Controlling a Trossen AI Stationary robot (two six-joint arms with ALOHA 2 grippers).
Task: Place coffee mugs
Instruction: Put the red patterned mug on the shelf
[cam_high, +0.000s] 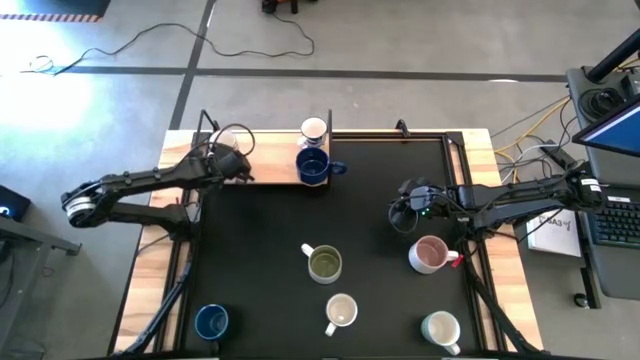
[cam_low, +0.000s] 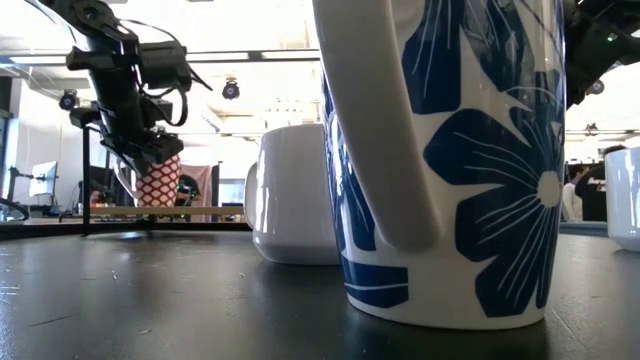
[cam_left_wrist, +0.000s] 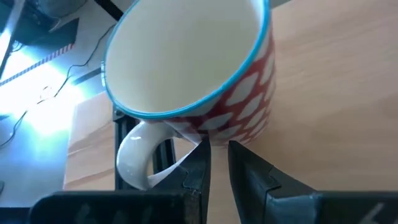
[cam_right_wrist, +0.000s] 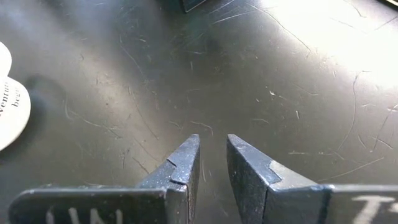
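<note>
A red-and-white patterned coffee mug (cam_left_wrist: 205, 74) with a blue rim and a white handle (cam_left_wrist: 134, 158) is at my left gripper (cam_left_wrist: 219, 152), over the wooden board (cam_high: 265, 170) at the table's far left. In the low view the mug (cam_low: 158, 183) hangs under that gripper. A white mug (cam_high: 314, 130) and a dark blue mug (cam_high: 313, 167) stand on the board. My right gripper (cam_right_wrist: 212, 149) hovers narrowly open over the black mat (cam_high: 370, 250), holding nothing. A pink mug (cam_high: 430, 253) stands just near of it. My left gripper's nearly shut fingertips (cam_left_wrist: 202, 152) meet the mug at its patterned outer wall (cam_left_wrist: 208, 132), beside the handle's lower root. The tips leave the gap between them in view. The fingers slant down from the table's left. The mug tilts, mouth toward the wrist; whether its base rests on the board I cannot tell.
On the mat stand an olive-inside mug (cam_high: 325, 263), a cream mug (cam_high: 341, 312), a dark blue mug (cam_high: 211, 322) and a white mug (cam_high: 441, 327). A blue-flowered mug (cam_low: 450, 160) fills the low view's foreground. Bare mat lies between the board and these mugs.
</note>
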